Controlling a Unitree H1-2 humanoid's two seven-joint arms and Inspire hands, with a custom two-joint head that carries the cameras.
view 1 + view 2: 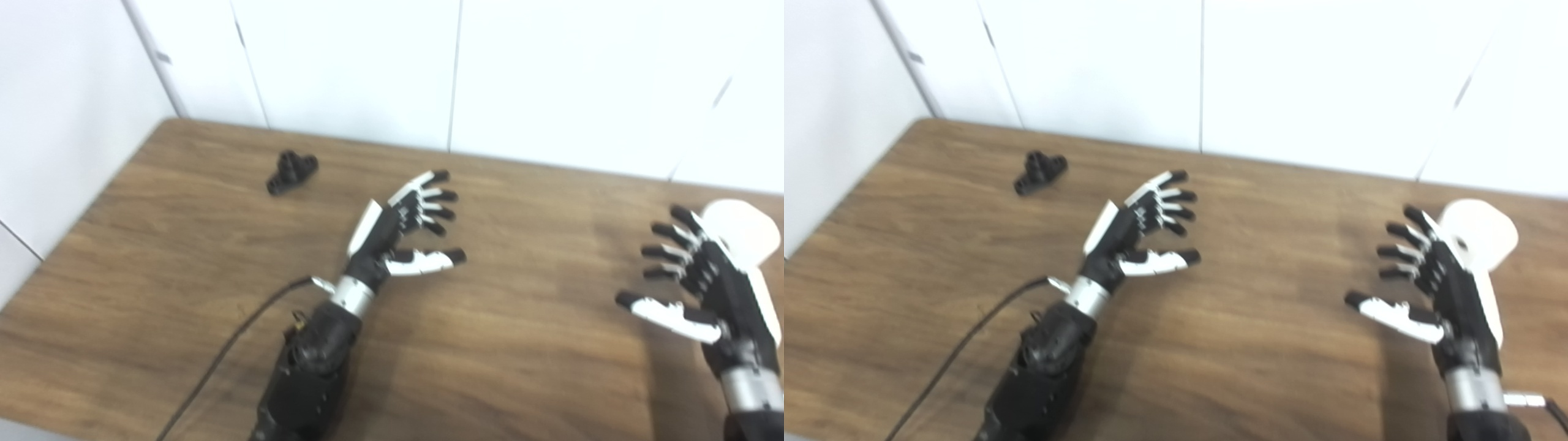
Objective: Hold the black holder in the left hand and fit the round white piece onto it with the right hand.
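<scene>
The small black holder [291,171] lies on the wooden table [520,355] at the far left, also in the right eye view [1039,172]. My left hand [404,229] is open and empty over the table's middle, well to the right of and nearer than the holder. The round white piece [744,229] lies at the far right, partly behind my right hand [692,288], which is open and empty just in front of and left of it. It also shows in the right eye view [1482,233].
White wall panels [367,67] stand right behind the table's far edge and along its left side. A black cable [233,349] runs from my left wrist to the table's front edge.
</scene>
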